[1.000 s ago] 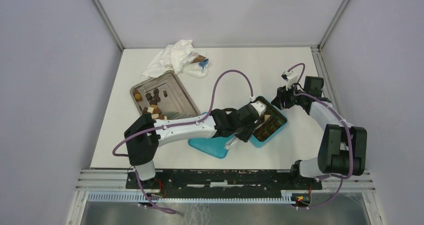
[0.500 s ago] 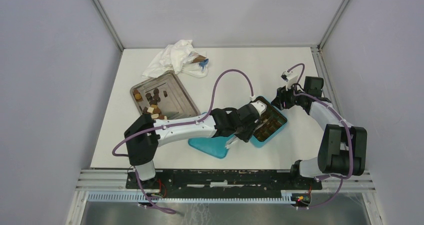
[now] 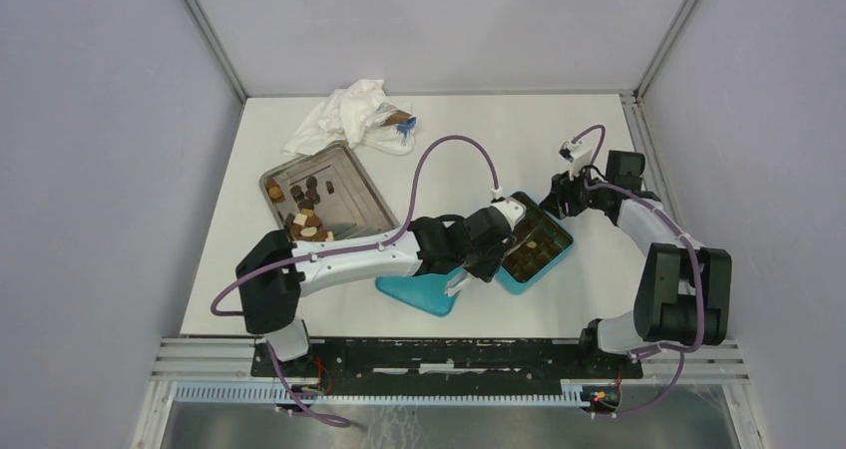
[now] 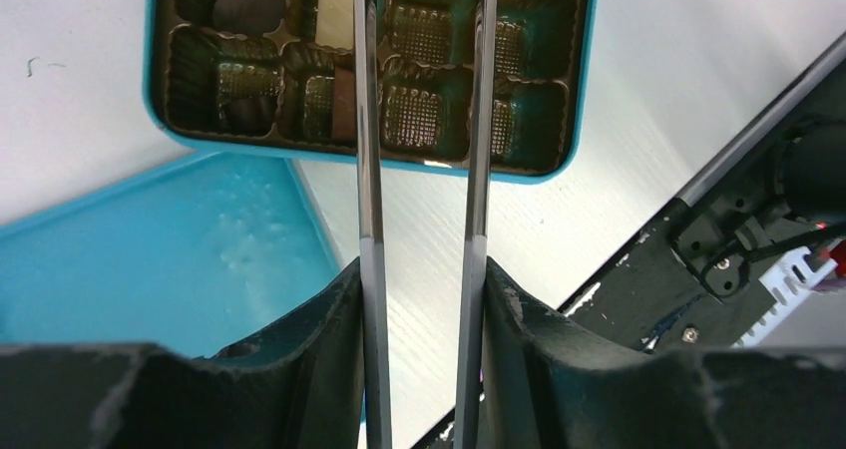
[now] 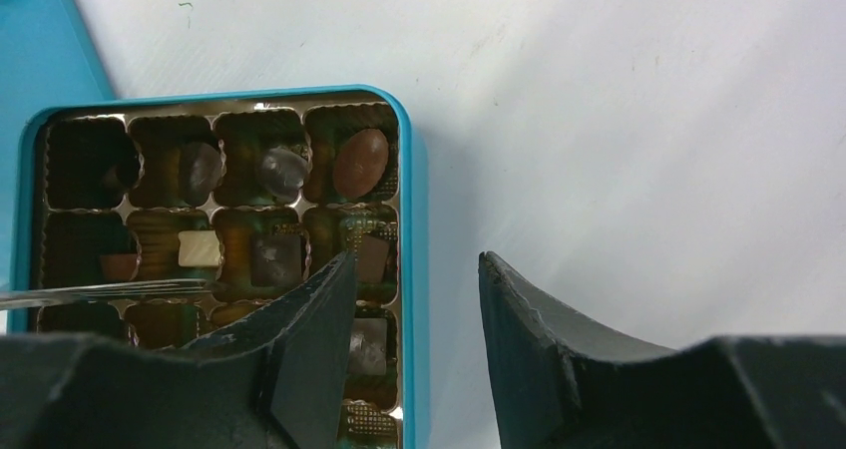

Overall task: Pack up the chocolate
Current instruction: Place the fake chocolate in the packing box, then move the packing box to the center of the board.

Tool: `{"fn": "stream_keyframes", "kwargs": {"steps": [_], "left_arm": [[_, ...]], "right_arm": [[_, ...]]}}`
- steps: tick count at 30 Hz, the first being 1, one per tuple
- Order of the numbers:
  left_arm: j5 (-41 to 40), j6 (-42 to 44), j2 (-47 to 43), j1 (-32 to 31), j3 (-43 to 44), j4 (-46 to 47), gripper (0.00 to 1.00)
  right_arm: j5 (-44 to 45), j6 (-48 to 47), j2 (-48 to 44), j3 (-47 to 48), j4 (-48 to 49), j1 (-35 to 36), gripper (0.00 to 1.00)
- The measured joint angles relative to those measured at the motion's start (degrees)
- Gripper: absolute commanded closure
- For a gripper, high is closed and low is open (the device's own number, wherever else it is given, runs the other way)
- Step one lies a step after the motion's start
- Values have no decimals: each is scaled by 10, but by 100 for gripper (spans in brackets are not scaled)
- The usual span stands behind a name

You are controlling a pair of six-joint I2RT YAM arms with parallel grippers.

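The teal box (image 3: 554, 259) lies open at mid-right, its brown tray partly filled with chocolate pieces (image 5: 360, 162): dark, brown and one cream-white (image 5: 200, 249). They also show in the left wrist view (image 4: 247, 0). More chocolate (image 3: 304, 220) lies in a metal tray (image 3: 359, 185) at the left. My left gripper (image 3: 517, 244) has long thin metal blades (image 4: 369, 170) held apart over the box's cells, with nothing between them. My right gripper (image 5: 416, 257) is open and empty, straddling the box's far wall (image 5: 411, 200).
The teal lid (image 3: 419, 291) lies flat beside the box, under my left wrist. A crumpled white wrapper (image 3: 344, 115) lies at the back left. The black mounting rail (image 3: 449, 354) runs along the near edge.
My left arm has shifted slightly left, drawing its blades back a little over the box. The right arm has barely moved.
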Motion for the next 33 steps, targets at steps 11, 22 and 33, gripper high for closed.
{"fn": "stream_keyframes", "kwargs": {"steps": [11, 22, 33], "left_arm": [[-41, -43, -170, 0, -144, 43, 55], [-107, -75, -278, 0, -218, 34, 55], [-140, -75, -292, 0, -228, 14, 54]], "right_arm": [[0, -23, 53, 22, -13, 17, 56], [23, -29, 74, 29, -16, 30, 76], [113, 6, 60, 22, 22, 30, 79]]}}
